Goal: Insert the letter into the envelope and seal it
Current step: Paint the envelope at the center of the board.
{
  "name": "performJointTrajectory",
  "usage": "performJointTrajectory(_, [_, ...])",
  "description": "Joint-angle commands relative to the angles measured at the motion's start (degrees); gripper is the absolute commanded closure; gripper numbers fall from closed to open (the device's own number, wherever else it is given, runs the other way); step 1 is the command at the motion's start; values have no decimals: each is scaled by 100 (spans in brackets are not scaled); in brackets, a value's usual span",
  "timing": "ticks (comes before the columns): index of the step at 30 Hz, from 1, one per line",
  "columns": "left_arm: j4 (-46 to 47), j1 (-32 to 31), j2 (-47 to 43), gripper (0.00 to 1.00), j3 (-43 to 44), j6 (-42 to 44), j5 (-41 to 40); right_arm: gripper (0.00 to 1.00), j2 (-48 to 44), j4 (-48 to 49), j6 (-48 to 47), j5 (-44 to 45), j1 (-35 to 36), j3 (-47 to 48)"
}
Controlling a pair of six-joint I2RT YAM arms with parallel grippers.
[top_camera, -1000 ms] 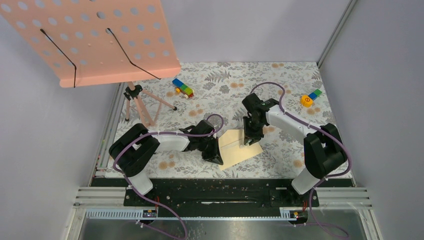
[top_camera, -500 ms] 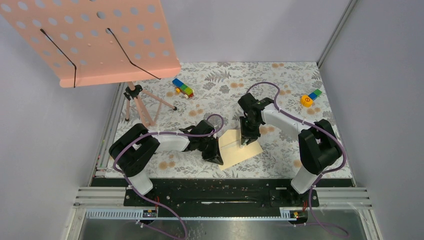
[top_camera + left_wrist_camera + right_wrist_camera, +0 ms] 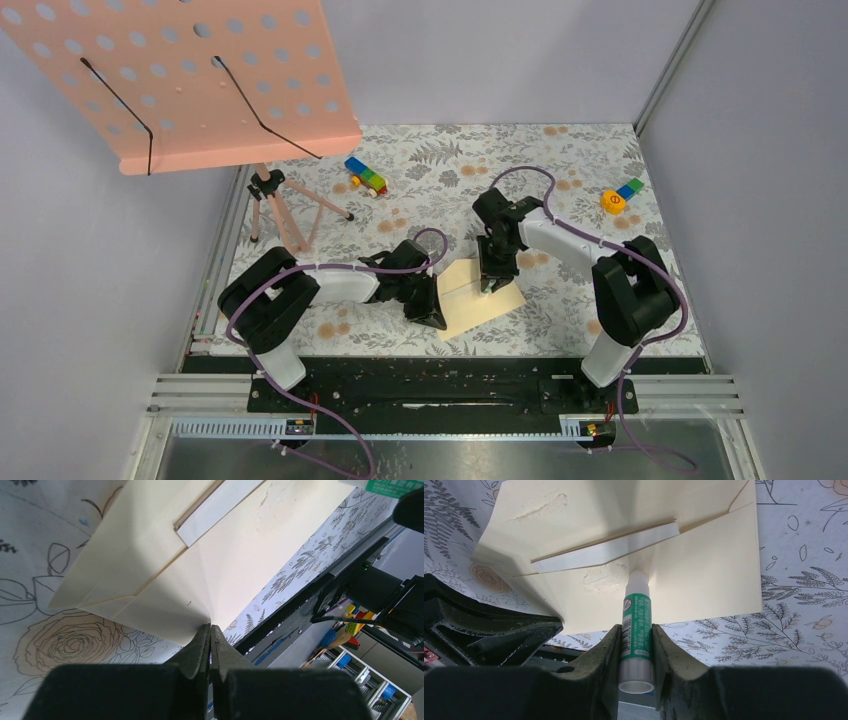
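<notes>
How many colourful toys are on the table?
2: one toy at the back near the tripod, another toy near the back right corner. The pink board may hide more.

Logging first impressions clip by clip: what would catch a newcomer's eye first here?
The right gripper clamps a green-labelled glue stick, tip pressed on the open envelope at the near middle of the table. The left gripper, shut, presses on the envelope's near left corner. A big salmon perforated stand looms over the far left corner.

The glue stick (image 3: 636,625) has a green label, print illegible.
</notes>
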Motion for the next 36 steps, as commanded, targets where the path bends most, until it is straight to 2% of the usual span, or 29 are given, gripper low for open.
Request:
performJointTrajectory(1, [85,-41,67,100,49,72,-161,100,88,-60,2,135,93,126])
performJointTrajectory(8, [107,-41,60,100,25,58,-165,100,141,-56,-10,257,128,90])
performJointTrajectory(16, [115,-46,61,100,30,50,-167,100,231,-194,-77,806,311,174])
performJointTrajectory(36, [139,-46,43,100,2,42,-154,100,456,-66,-69,754,374,126])
